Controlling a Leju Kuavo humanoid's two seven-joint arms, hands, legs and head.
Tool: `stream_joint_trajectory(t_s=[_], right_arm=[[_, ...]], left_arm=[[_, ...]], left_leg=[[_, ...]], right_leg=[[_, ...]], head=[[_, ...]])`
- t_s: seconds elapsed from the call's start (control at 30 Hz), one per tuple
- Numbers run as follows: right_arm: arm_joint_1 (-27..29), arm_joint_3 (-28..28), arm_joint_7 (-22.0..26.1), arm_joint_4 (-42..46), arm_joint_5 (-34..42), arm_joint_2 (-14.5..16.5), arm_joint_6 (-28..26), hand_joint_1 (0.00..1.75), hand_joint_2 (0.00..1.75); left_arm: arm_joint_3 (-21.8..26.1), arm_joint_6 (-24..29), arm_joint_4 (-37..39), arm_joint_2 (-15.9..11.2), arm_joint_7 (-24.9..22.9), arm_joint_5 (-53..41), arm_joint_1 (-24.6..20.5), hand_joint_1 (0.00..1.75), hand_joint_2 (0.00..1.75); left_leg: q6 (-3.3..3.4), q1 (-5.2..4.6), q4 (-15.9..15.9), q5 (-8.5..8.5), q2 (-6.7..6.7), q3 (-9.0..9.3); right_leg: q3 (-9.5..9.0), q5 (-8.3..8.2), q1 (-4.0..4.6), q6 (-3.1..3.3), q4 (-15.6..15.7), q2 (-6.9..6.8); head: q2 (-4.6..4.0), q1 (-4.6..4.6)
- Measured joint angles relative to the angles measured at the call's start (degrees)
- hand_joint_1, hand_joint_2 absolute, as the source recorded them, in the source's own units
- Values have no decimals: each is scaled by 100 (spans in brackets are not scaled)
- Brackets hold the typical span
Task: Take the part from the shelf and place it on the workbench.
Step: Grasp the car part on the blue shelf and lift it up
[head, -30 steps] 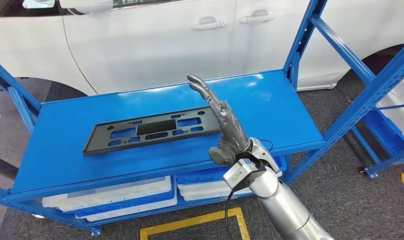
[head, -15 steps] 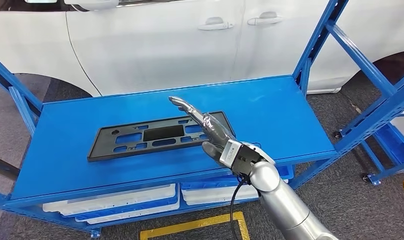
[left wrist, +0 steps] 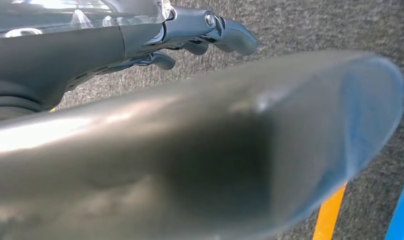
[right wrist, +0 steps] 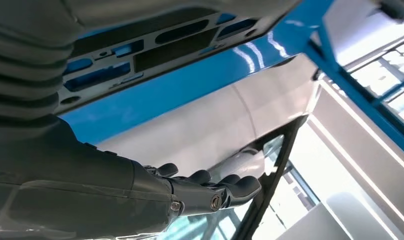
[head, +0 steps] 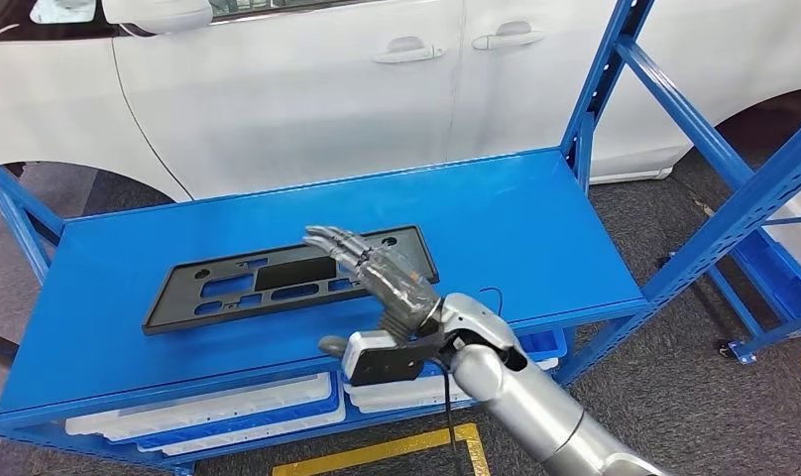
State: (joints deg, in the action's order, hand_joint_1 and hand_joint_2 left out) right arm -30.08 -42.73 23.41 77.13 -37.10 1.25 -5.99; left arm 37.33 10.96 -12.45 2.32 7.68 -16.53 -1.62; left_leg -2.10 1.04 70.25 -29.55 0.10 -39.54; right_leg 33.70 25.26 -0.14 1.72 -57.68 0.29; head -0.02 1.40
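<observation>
The part (head: pixel 228 288) is a long flat black plate with several cut-outs, lying on the blue shelf board (head: pixel 515 218). My right hand (head: pixel 377 273) reaches in from the front, fingers stretched out and apart, over the plate's right half; it holds nothing. In the right wrist view the plate (right wrist: pixel 155 45) lies beyond the grey thumb, and the dark fingers (right wrist: pixel 210 192) are extended with nothing in them. My left hand (left wrist: pixel 205 30) hangs over the grey carpet floor, its fingers loosely out and holding nothing.
A white car (head: pixel 297 89) stands right behind the shelf. Blue uprights (head: pixel 600 79) rise at the shelf's right end, with another blue rack further right. White and blue bins (head: pixel 208 412) sit on the level below. Yellow floor tape (head: pixel 377 451) runs in front.
My right hand has come down lower and turned a little, still near the plate's right half. The camera has also shifted a little.
</observation>
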Motion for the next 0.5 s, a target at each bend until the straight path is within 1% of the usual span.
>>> stream_joint_trajectory(t_s=[0.03,0.07,0.1,0.13,0.17,0.23,0.27,0.3,0.33,0.37,0.4,0.43,0.47,0.5], right_arm=[[-44,-183,-36,-171,-299,86,-276,0,175],[-94,-362,-80,-344,-585,181,-541,0,175],[-140,-538,-127,-501,-850,273,-772,0,175],[-174,-712,-179,-640,-1101,356,-983,0,175],[-196,-880,-234,-759,-1332,431,-1166,0,175],[-230,-1173,-332,-938,-1692,556,-1461,0,175],[-252,-1290,-369,-1003,-1804,607,-1567,0,175],[-276,-1388,-397,-1063,-1883,647,-1647,0,175],[-295,-1475,-431,-1124,-1962,671,-1721,0,175],[-309,-1555,-476,-1184,-2062,684,-1801,0,175],[-313,-1632,-539,-1247,-2186,689,-1892,0,175],[-313,-1714,-617,-1314,-2328,697,-1995,0,175],[-314,-1789,-696,-1381,-2444,714,-2083,0,175],[-315,-1851,-769,-1445,-2530,744,-2150,0,175]], left_arm=[[-9,-5,0,7,-5,-43,3,0,0],[-20,-10,1,10,-16,-94,-1,0,0],[-31,-15,1,14,-37,-144,-7,0,0],[-39,-16,1,18,-65,-188,-13,0,0],[-44,-14,2,22,-96,-222,-16,0,0],[-52,-5,2,40,-144,-263,-10,0,0],[-59,-1,2,52,-156,-274,-7,0,0],[-66,3,2,63,-162,-283,-8,0,0],[-71,3,2,73,-165,-294,-9,0,0],[-74,3,2,77,-163,-305,-9,0,0],[-77,-2,2,80,-155,-313,-6,0,0],[-78,-14,2,83,-136,-320,1,0,0],[-79,-33,3,85,-109,-327,8,0,0],[-80,-58,3,88,-77,-337,11,0,0]], left_leg=[[32,-6,-416,218,0,186],[65,-20,-807,370,2,371],[93,-35,-1080,457,3,506],[118,-52,-1225,477,2,580],[136,-67,-1258,460,1,601],[185,-47,-1298,478,-1,622],[213,-32,-1326,492,3,635],[239,-15,-1351,506,8,645],[254,-13,-1360,511,13,649],[267,-14,-1360,509,14,645],[272,-15,-1358,509,13,643],[272,-15,-1356,506,13,642],[269,-15,-1351,504,12,643],[262,-15,-1343,499,10,645]], right_leg=[[-19,10,8,-3,-1,6],[-33,22,26,-16,-5,11],[-43,31,37,-35,-9,12],[-51,39,42,-60,-11,12],[-55,46,46,-90,-9,9],[-58,76,43,-150,-29,4],[-22,147,41,-179,-121,3],[69,278,35,-207,-329,2],[218,454,18,-232,-654,1],[404,637,4,-254,-1042,0],[574,764,-11,-273,-1388,0],[672,793,-23,-286,-1578,0],[669,717,-32,-290,-1555,-1],[555,551,-39,-283,-1309,-2]], head=[[1,0],[1,1],[2,-2],[2,-3],[2,-4],[2,-4],[2,-13],[2,-21],[1,-28],[1,-37],[1,-38],[2,-38],[2,-38],[2,-38]])
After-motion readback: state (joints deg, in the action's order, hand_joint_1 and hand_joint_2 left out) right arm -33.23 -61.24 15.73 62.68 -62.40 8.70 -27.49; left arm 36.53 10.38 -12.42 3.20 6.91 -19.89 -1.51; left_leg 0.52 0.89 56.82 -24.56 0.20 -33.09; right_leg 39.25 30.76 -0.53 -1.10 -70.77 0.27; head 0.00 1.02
